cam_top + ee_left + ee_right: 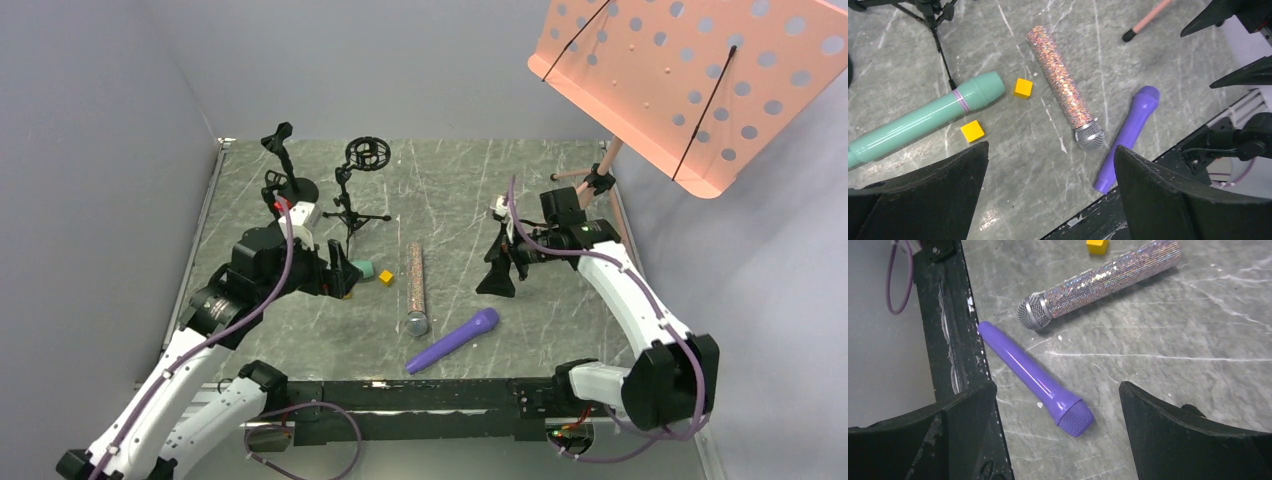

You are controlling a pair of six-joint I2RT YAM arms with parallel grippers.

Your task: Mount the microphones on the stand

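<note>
Three microphones lie flat on the grey table. The purple one (453, 340) is near the front edge and also shows in the right wrist view (1023, 370) and the left wrist view (1130, 132). The glittery pinkish-copper one (415, 285) lies mid-table, silver head toward the front (1063, 87) (1108, 277). The teal-green one (923, 120) is mostly hidden under my left gripper in the top view. Two black stands are at the back left: a clip stand (283, 165) and a tripod stand (352, 195). My left gripper (345, 272) (1051, 147) is open and empty. My right gripper (500, 275) (1058, 385) is open and empty above the purple microphone's head.
Two small yellow cubes (1023, 88) (972, 131) lie beside the teal microphone; one shows in the top view (386, 277). A pink perforated music stand (690, 80) rises at the back right. A black rail (948, 340) runs along the table's front edge.
</note>
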